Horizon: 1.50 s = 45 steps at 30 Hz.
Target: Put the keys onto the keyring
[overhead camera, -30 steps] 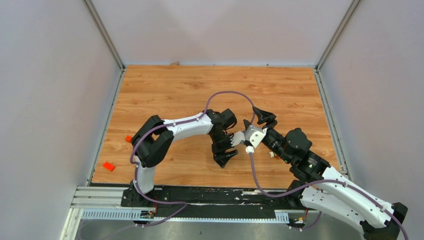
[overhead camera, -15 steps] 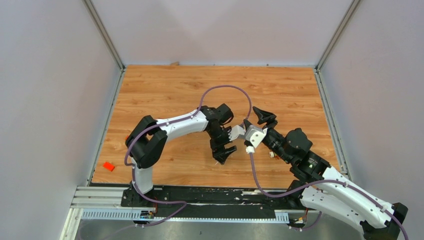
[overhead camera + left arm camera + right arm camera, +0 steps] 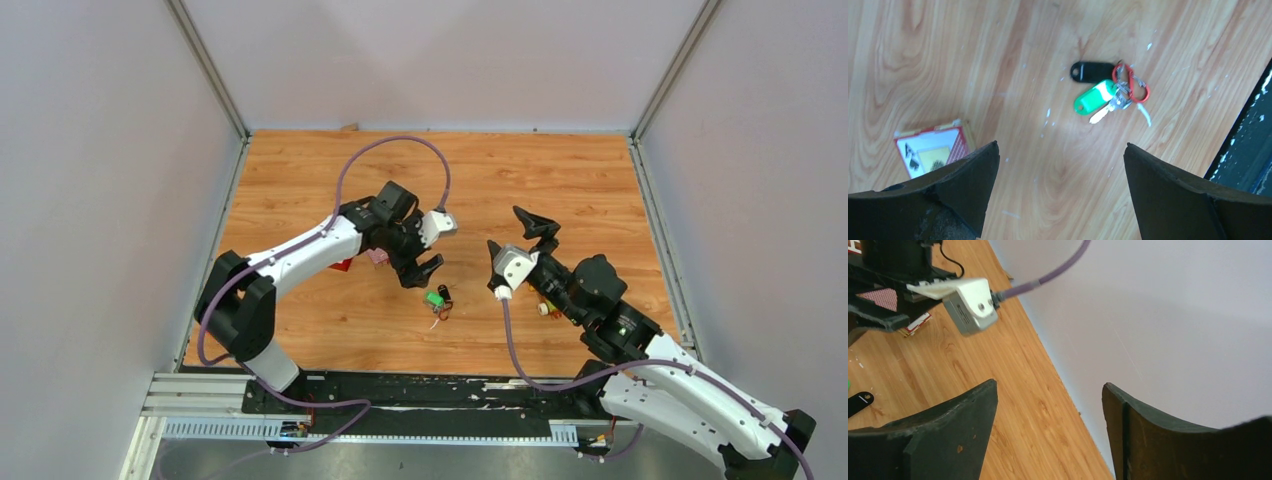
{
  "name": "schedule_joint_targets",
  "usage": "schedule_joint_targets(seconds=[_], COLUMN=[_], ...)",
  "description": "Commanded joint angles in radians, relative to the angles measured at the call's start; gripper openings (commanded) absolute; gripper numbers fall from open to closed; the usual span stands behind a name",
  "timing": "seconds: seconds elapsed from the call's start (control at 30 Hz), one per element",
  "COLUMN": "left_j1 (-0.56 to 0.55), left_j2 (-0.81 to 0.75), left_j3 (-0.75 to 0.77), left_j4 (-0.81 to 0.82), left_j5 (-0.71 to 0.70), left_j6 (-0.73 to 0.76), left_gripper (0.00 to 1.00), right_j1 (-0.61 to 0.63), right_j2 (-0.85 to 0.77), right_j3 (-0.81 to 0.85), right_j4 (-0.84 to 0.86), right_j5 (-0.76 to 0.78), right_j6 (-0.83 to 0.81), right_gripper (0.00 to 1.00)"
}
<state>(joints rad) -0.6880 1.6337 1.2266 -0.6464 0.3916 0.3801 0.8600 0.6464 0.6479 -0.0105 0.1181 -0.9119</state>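
The black-headed key [image 3: 1091,71] and the green-headed key [image 3: 1094,97] lie together on the wooden table. The red keyring [image 3: 1131,82] lies at their ring ends, and their small metal rings overlap the loop. In the top view the cluster [image 3: 436,298] sits between the two arms. My left gripper [image 3: 415,268] is open and empty, hovering just behind and left of the keys; it also shows in the left wrist view [image 3: 1060,145]. My right gripper [image 3: 515,237] is open and empty, raised to the right of the keys; it also shows in the right wrist view [image 3: 1050,385]. The black key head [image 3: 859,402] shows at that view's left edge.
A red card box with a white face [image 3: 933,152] lies on the table under my left arm; it also shows in the top view [image 3: 345,265]. A small orange-and-white piece [image 3: 545,308] lies by my right arm. The black base rail [image 3: 420,392] runs along the near edge. Walls enclose three sides.
My left arm has swung back and to the left, away from the right gripper, uncovering the keys and keyring on the table. My right gripper has barely moved.
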Motion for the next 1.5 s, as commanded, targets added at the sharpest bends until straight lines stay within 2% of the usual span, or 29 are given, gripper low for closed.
schedule_joint_targets(seconds=[0.0,0.1,0.13,0.27,0.43,0.6,0.7,0.93,1.2,1.37,1.47], left_j1=[0.081,0.151,0.172,0.249,0.386,0.584,0.660,0.685,0.685,0.685,0.685], left_j2=[-0.133,-0.225,-0.258,-0.372,-0.464,-0.524,-0.558,-0.652,-0.829,-0.846,-0.857], left_j3=[-0.077,-0.124,-0.142,-0.212,-0.294,-0.358,-0.393,-0.441,-0.556,-0.592,-0.569], left_j4=[0.121,0.194,0.221,0.342,0.481,0.608,0.642,0.637,0.719,0.768,0.738], left_j5=[0.019,0.043,0.043,0.008,-0.008,0.016,-0.012,-0.168,-0.170,-0.161,-0.130], left_j6=[0.003,-0.018,-0.030,-0.087,-0.210,-0.362,-0.401,-0.385,-0.385,-0.382,-0.381], left_gripper=[1.00,1.00,1.00,1.00,1.00,1.00,1.00,1.00,1.00,1.00,1.00], right_j1=[-0.032,-0.056,-0.065,-0.114,-0.218,-0.360,-0.428,-0.479,-0.479,-0.478,-0.479], right_j2=[0.003,0.038,0.056,0.149,0.261,0.317,0.338,0.341,0.257,0.242,0.247], right_j3=[0.055,0.074,0.082,0.141,0.254,0.328,0.339,0.291,0.232,0.237,0.233], right_j4=[0.015,0.016,0.019,0.015,-0.106,-0.184,-0.215,-0.224,-0.136,-0.133,-0.123], right_j5=[-0.012,0.003,0.019,0.093,0.129,0.078,0.023,-0.049,0.025,0.050,0.063], right_j6=[0.064,0.105,0.122,0.222,0.429,0.644,0.709,0.733,0.742,0.770,0.769], right_gripper=[0.81,0.98,1.00,1.00,1.00,1.00,1.00,1.00,1.00,1.00,1.00])
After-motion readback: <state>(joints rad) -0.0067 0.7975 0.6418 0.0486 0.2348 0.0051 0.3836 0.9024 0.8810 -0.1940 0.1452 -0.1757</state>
